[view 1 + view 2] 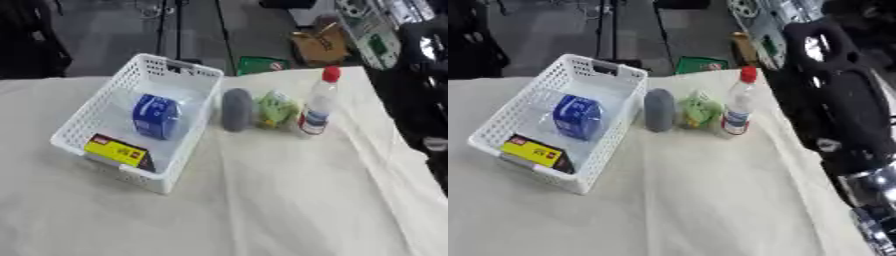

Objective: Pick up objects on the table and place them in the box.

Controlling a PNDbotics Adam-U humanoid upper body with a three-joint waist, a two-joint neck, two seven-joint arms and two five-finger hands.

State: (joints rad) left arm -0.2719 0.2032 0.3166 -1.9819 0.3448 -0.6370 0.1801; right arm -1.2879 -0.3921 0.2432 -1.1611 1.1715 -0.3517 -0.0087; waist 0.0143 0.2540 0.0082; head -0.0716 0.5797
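Observation:
A white slotted basket [103,100] stands on the left of the table with a blue box [157,117] lying inside it. A yellow and black box lies inside it against its near wall. Right of the basket stand a grey oblong object [235,109], a green crumpled item [276,109] and a clear bottle with a red cap [318,102], all in a row. My right arm [837,100] runs down the right edge of the right eye view, black with a silver joint low down. My left hand shows in neither view.
A cream cloth [262,200] covers the table, with wide bare cloth in front of the objects. Beyond the far edge the floor holds a green item [261,64], a brown cardboard box [320,44] and black stands.

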